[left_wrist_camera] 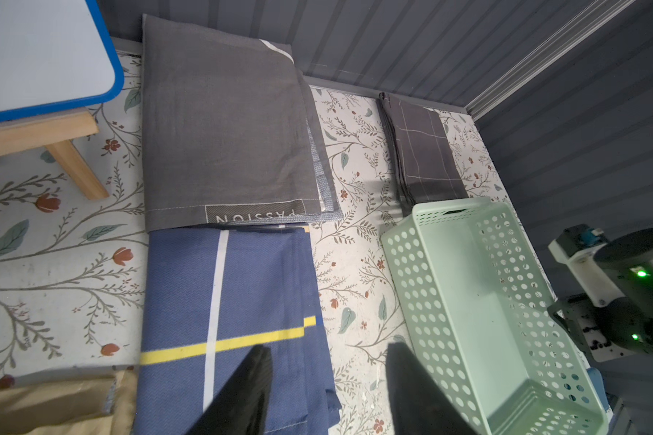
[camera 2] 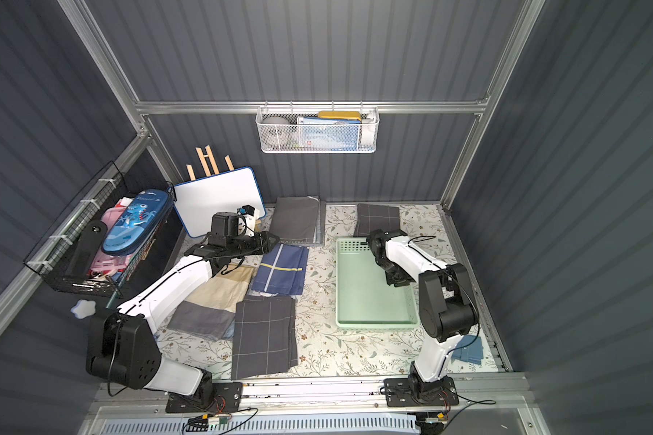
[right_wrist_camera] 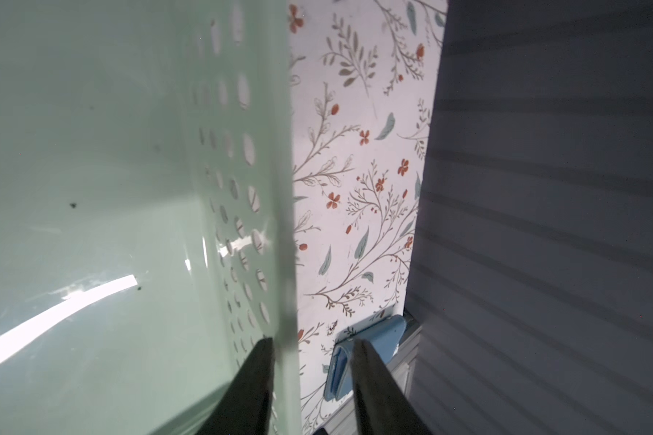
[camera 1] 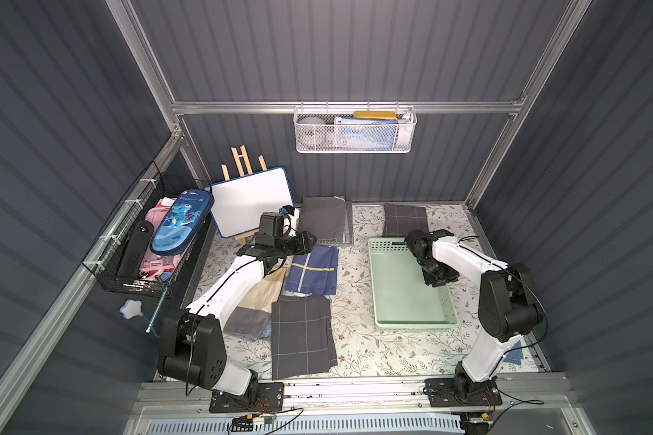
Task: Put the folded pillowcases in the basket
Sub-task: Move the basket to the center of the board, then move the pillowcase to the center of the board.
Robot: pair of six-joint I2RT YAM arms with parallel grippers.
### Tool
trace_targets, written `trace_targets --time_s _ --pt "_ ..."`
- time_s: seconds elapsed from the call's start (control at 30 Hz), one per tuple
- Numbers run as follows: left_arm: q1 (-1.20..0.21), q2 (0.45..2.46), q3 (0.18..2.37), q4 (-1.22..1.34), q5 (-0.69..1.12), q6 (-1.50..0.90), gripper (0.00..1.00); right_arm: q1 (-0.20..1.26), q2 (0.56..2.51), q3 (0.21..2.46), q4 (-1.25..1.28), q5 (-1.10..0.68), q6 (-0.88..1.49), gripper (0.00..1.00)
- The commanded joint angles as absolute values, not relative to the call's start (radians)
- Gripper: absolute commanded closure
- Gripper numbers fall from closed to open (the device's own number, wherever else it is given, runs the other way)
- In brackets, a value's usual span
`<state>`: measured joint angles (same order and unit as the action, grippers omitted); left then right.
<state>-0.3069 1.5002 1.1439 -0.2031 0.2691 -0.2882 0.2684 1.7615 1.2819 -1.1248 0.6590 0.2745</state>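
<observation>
While our right gripper [right_wrist_camera: 310, 342] straddles, unclenched, the pale mint-green perforated plastic basket [right_wrist_camera: 238, 169], we judge that the open left gripper [left_wrist_camera: 327, 348] must grasp the folded navy pillowcase [left_wrist_camera: 242, 282].

Three baskets: one mint-green basket [camera 1: 404, 301] on the counter [camera 1: 359, 354], one white mesh basket [camera 1: 355, 139], one black wire basket [camera 1: 129, 263]. Five folded pillowcases: one plain grey pillowcase [camera 1: 323, 220], one small checked pillowcase [camera 1: 406, 220] behind the mint-green basket, one large checked pillowcase [camera 1: 302, 335], one navy pillowcase [camera 1: 311, 275], one beige-and-grey pillowcase [camera 1: 255, 305]. One whiteboard [camera 1: 251, 201]. Two arms: left arm [camera 1: 234, 286], right arm [camera 1: 464, 260].
</observation>
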Motion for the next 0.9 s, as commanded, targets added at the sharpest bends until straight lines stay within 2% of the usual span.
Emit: trace_targets --time_s 0.0,0.07,0.17,0.3,0.47,0.63,0.73,0.87 --pt "-0.308 1.516 1.153 -0.193 0.274 -0.286 0.45 0.27 1.743 1.276 -1.139 0.735 0.3 0.54" --pt "-0.308 1.528 1.151 -0.196 0.236 -0.298 0.44 0.274 1.718 1.289 -1.147 0.729 0.325 0.54" --pt "-0.308 1.568 1.169 -0.231 0.16 -0.333 0.44 0.346 1.606 1.3 -1.139 0.609 0.357 0.54" --pt "-0.306 1.602 1.193 -0.268 0.063 -0.385 0.45 0.589 1.469 1.31 -1.114 0.439 0.441 0.54" --pt "-0.269 1.549 1.196 -0.274 0.038 -0.419 0.44 0.868 1.417 1.277 -1.015 0.199 0.6 0.53" --pt "-0.252 1.524 1.182 -0.361 0.034 -0.492 0.44 1.091 1.508 1.222 -0.808 0.012 0.748 0.47" --pt "-0.205 1.483 1.136 -0.354 0.014 -0.505 0.43 1.143 1.64 1.254 -0.721 -0.077 0.757 0.46" --pt "-0.096 1.423 1.077 -0.305 0.129 -0.49 0.43 1.151 1.847 1.391 -0.723 -0.107 0.72 0.46"
